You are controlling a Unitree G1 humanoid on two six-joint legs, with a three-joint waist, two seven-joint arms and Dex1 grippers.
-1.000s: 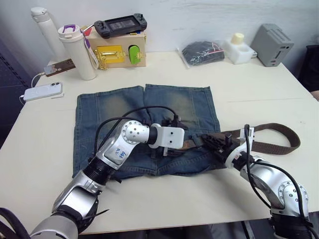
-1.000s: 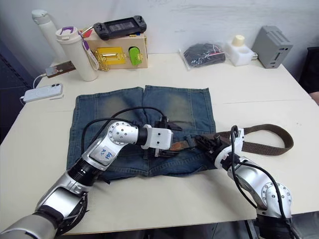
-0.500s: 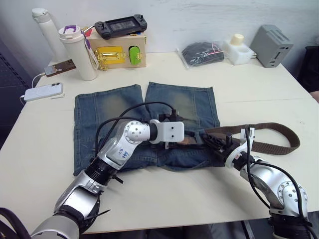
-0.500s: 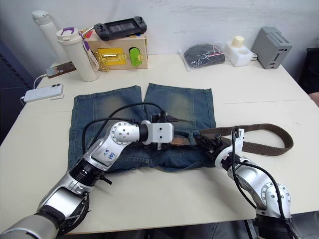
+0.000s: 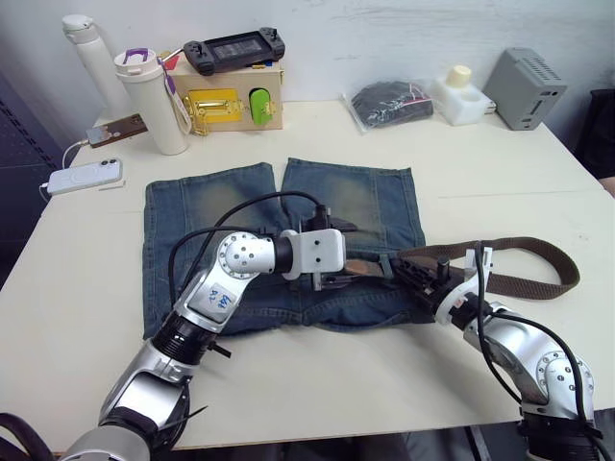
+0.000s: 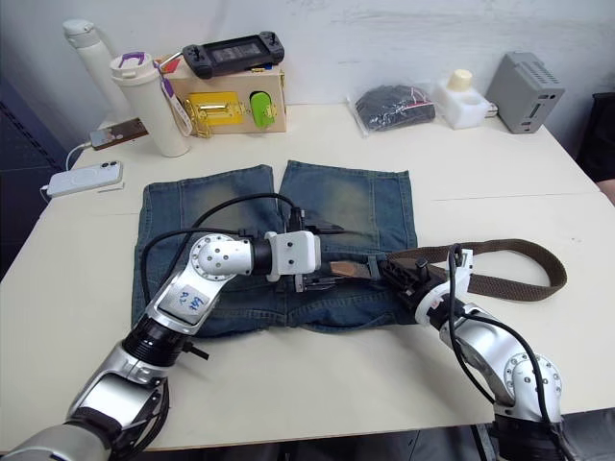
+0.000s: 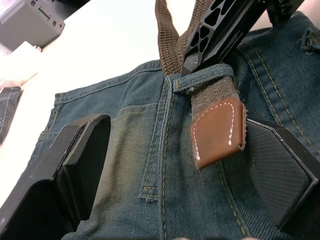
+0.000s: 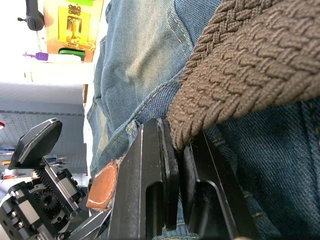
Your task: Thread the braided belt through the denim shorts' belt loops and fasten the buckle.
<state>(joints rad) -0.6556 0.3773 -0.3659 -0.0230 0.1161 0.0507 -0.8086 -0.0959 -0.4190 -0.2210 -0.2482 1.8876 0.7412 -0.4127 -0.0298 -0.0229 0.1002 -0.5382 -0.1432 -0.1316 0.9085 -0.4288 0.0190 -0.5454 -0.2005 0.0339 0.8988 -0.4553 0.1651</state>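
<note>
The denim shorts [image 5: 221, 206] lie flat with the waistband toward me. The braided belt [image 5: 538, 248] loops back on the table at the right and runs left onto the waistband. It passes under one of the belt loops [image 7: 202, 82]. Its brown leather tip [image 7: 217, 132] pokes out past that loop. My left gripper [image 7: 175, 145] is open, straddling the tip, which rests by one finger. My right gripper [image 8: 172, 137] is shut on the braided belt just before the loop, also seen as right gripper [image 5: 415, 271]. The buckle is hidden.
Along the back stand a white bottle [image 5: 91, 53], a white tumbler [image 5: 154, 101], a box with a gold latch [image 5: 231, 101] carrying a game console [image 5: 233, 48], a bagged black bundle [image 5: 389, 101] and a grey box [image 5: 524, 86]. A phone [image 5: 85, 175] lies at the left.
My left gripper has risen a little, and the leather tip still shows past the loop. The waistband has shifted slightly away from the table's front edge. The right gripper stays clamped.
</note>
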